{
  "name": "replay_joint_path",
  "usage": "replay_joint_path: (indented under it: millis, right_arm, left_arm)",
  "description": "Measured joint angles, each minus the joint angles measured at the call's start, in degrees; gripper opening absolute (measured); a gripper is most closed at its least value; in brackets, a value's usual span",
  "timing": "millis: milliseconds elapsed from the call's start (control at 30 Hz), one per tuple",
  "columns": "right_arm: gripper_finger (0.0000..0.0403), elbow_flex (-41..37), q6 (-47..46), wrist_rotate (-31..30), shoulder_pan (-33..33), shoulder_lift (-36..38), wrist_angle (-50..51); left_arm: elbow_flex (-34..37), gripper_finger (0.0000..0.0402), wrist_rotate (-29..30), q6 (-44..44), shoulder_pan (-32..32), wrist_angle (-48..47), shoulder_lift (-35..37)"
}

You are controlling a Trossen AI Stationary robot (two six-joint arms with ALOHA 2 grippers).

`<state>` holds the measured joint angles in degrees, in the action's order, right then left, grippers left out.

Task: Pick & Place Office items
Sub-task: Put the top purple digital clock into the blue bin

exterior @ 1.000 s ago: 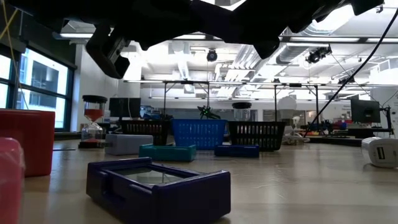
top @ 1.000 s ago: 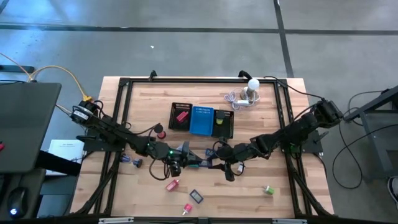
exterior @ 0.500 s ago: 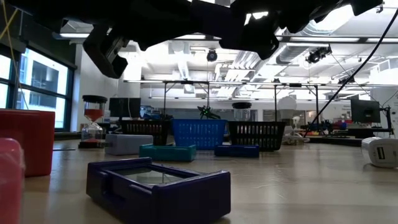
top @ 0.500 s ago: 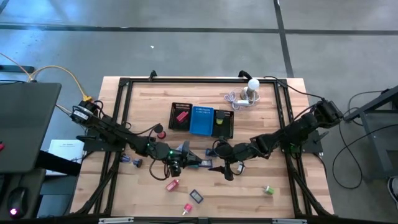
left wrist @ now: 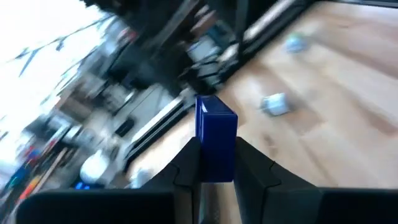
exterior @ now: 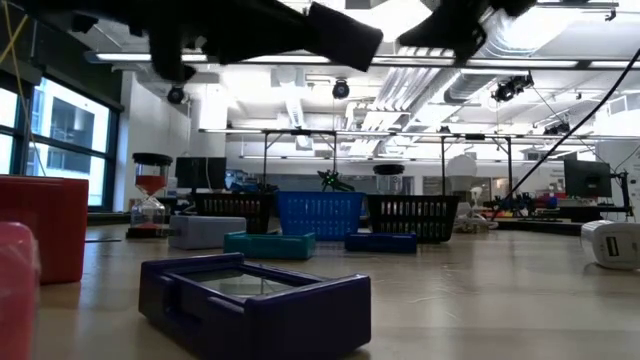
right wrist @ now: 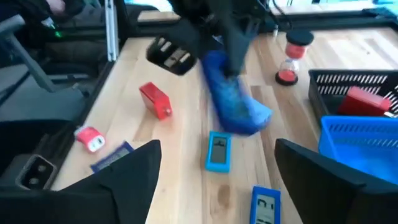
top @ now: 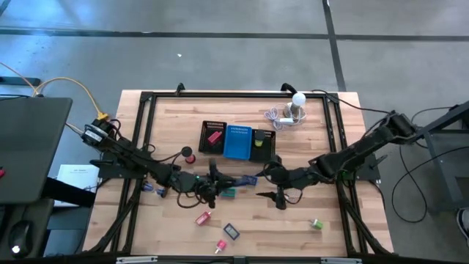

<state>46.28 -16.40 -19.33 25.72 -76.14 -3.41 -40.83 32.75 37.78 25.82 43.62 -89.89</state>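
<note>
The wooden table [top: 322,235] has a black frame [top: 220,95] around its edge. Near the far side sits the mesh tray [top: 211,147] with its blue middle, and a white ball-topped gadget [top: 297,103] with its cable. A red sand timer stands left of the tray. Toward the near edge lie a pink block [top: 204,217], a dark case [top: 231,231], a small pink piece [top: 220,246] and a green piece [top: 316,224] (well apart from the others). A teal block [top: 229,193] lies mid-table.
</note>
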Motion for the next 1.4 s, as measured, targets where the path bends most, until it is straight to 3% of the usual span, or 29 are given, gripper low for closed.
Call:
replay_joint_path:
  millis: [167, 400, 800, 1133, 1267, 1400]
  right_arm:
    - [0.0291, 0.0, -3.8, -2.9, 3.0, 3.0, 5.8]
    - [0.0284, 0.0, -9.4, -3.0, 6.7, 0.6, 10.2]
    - [0.0264, -0.1, -10.9, -8.8, 8.4, -8.0, 6.1]
    - [0.0258, -0.1, -10.8, -10.8, 6.0, -10.4, 4.3]
    - [0.0258, -0.1, -10.2, -10.7, 4.9, -10.4, 3.8]
    - [0.0258, -0.1, -8.5, -10.8, 3.4, -10.4, 2.6]
  left_arm:
    - [0.0, 0.0054, 5.0, 0.1, 0.7, -0.6, 2.2]
    - [0.0, 0.0054, 0.5, -6.9, -2.6, -9.6, 9.2]
    - [-0.1, 0.0054, -22.5, -20.8, -18.5, -26.7, 21.3]
    - [-0.2, 0.0054, -26.0, -30.8, -32.6, -36.7, 21.5]
    - [-0.7, 0.0054, -28.2, -32.8, -35.2, -36.3, 20.6]
    - [-3.1, 0.0054, -25.8, -35.9, -35.4, -35.1, 14.5]
